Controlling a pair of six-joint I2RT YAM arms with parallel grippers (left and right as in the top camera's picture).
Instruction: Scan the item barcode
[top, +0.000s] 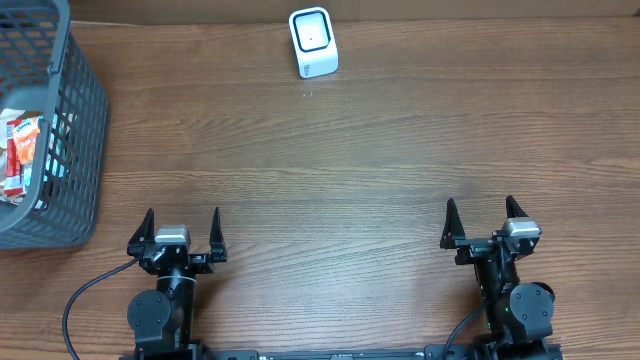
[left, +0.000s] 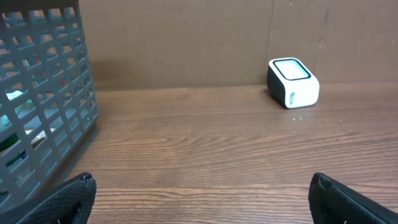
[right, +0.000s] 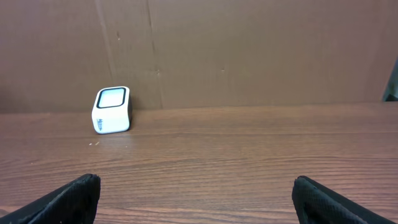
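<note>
Packets (top: 22, 150), small, red-and-white, lie inside the grey plastic mesh basket (top: 85, 110) at 9 o'clock on your brown wooden table (top: 350, 160). White box-shaped barcode scanner (top: 313, 42) stands at 12 o'clock, well apart from the basket. Left gripper (top: 183, 215) at 7 o'clock, right gripper (top: 480, 203) at 5 o'clock: fingers spread wide, holding nothing.

Even, diffuse light; overhead view bright, sharp; wrist views dimmer, near edges soft; faint shadow beside basket (left: 37, 106).
</note>
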